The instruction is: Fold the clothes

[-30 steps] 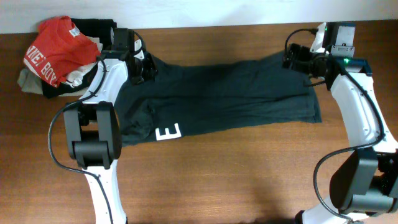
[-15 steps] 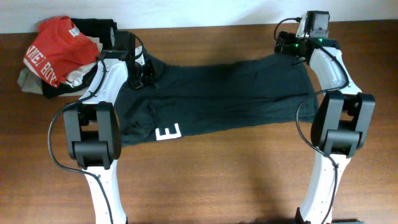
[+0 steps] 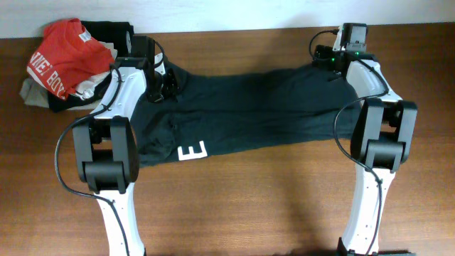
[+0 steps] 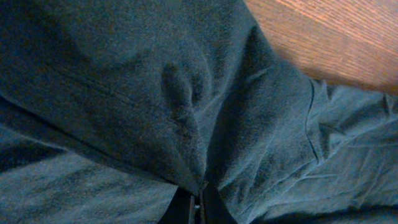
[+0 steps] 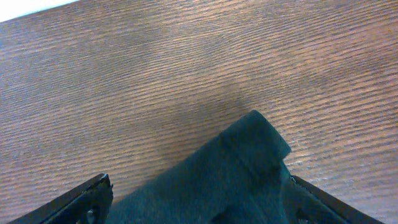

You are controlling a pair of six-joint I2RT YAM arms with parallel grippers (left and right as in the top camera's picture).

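Overhead: T-shirt is spread across the table — bare wood is seen below its front edge. Left wrist: left gripper is clamped onto a fold (fingers closed). Right wrist: right gripper is spread wide — shirt corner framed between.

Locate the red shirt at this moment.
Overhead, the red shirt lies bunched at the far-left corner of the table beside a black garment, left of the left gripper gripping the navy T-shirt.

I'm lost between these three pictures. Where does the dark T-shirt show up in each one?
Overhead: the T-shirt is spread wide across the middle.
Left wrist: it fills nearly the whole picture.
Right wrist: one corner pokes up from the bottom edge.
Shared landmark: the brown wooden table, seen in all three.
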